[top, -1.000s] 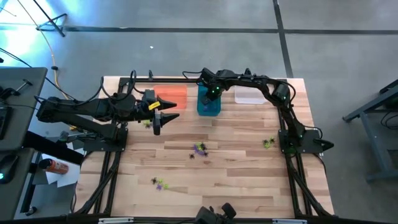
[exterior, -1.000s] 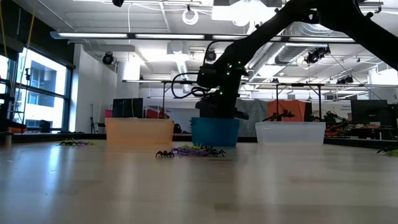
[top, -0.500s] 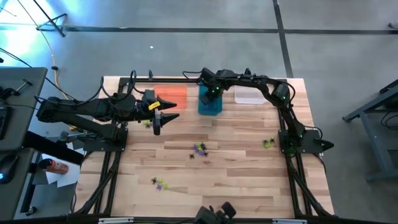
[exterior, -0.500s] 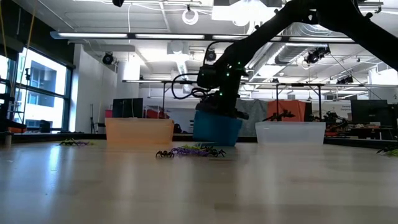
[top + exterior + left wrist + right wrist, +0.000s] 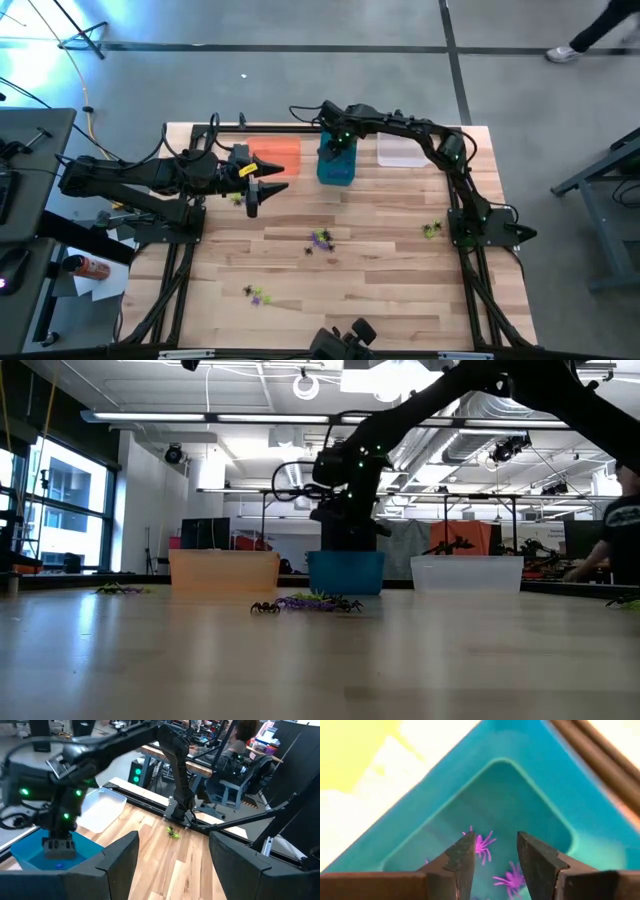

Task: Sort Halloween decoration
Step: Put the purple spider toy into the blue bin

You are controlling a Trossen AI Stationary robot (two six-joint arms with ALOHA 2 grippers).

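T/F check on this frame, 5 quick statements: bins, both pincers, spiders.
1. The right pincer hangs over the teal bin. True.
2. The right pincer grips a purple spider. False: its fingers are apart and empty; purple spiders lie in the bin below.
3. The left pincer is over the clear bin. False: it waits near the orange bin, open.
4. The teal bin stands between the orange and clear bins. True.
5. Every spider is binned. False: a loose cluster lies mid-table.
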